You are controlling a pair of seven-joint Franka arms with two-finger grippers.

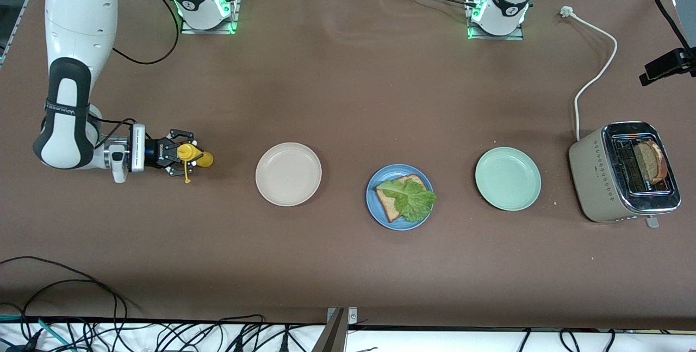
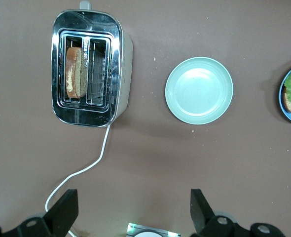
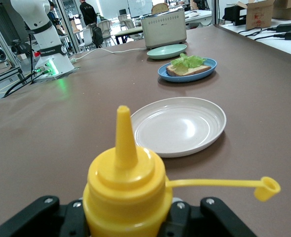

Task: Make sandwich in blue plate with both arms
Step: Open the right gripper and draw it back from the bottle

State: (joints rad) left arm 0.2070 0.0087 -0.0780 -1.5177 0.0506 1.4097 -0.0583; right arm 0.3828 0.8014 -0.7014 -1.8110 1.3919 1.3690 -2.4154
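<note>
Front view: right end effector (image 1: 182, 160) grips mustard bottle (image 1: 194, 156); left end effector (image 2: 130, 210) gapes; soft lettuce (image 1: 410, 198) drapes crumbly bread (image 1: 392, 199), best pinched by crust.

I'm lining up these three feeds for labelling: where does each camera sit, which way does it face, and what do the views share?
Front view: high across the table, facing both bases; shows the right gripper holding the mustard bottle at the right arm's end.
Left wrist view: up high, looking down on the toaster and mint-green plate; the left gripper open at its edge.
Right wrist view: low, looking along the table past the bottle to the beige-white plate.
All share the blue plate with bread and lettuce.
</note>
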